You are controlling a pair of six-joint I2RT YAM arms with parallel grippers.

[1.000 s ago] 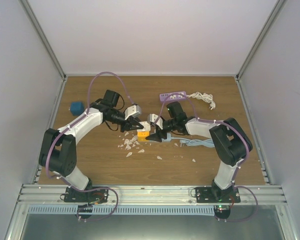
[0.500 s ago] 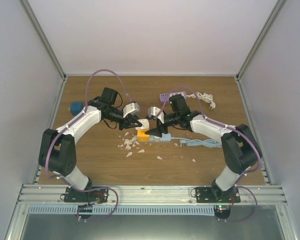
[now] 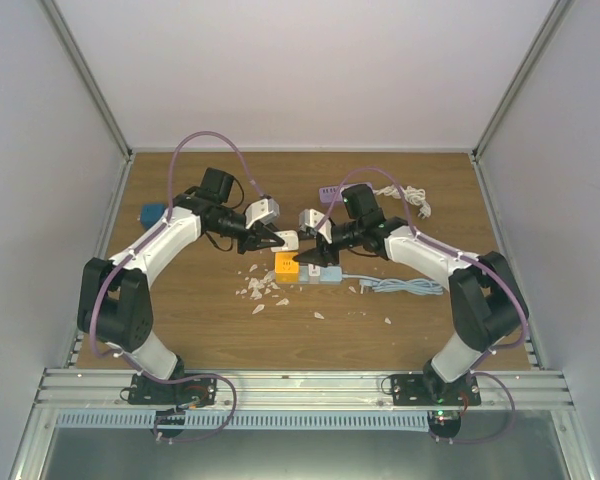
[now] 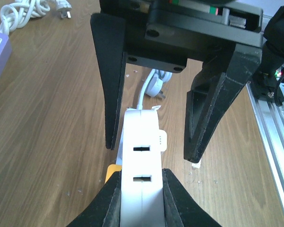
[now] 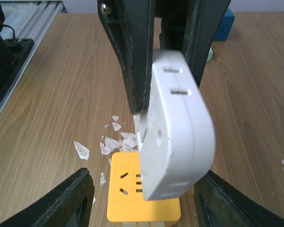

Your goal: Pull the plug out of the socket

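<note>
The left gripper (image 4: pixel 141 189) pinches the white plug (image 4: pixel 141 158) tightly by its flat sides, just above the yellow socket (image 5: pixel 128 201). The right gripper (image 5: pixel 144 182) gapes empty clear of that socket. The plug looks light, rigid and probably slippery.

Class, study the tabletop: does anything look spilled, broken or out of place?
Yes. Pale, jagged fragments lie scattered on the wooden table beside the yellow socket block, with a few strays further right. They look like broken chips, not part of the set-up; their source cannot be told.
</note>
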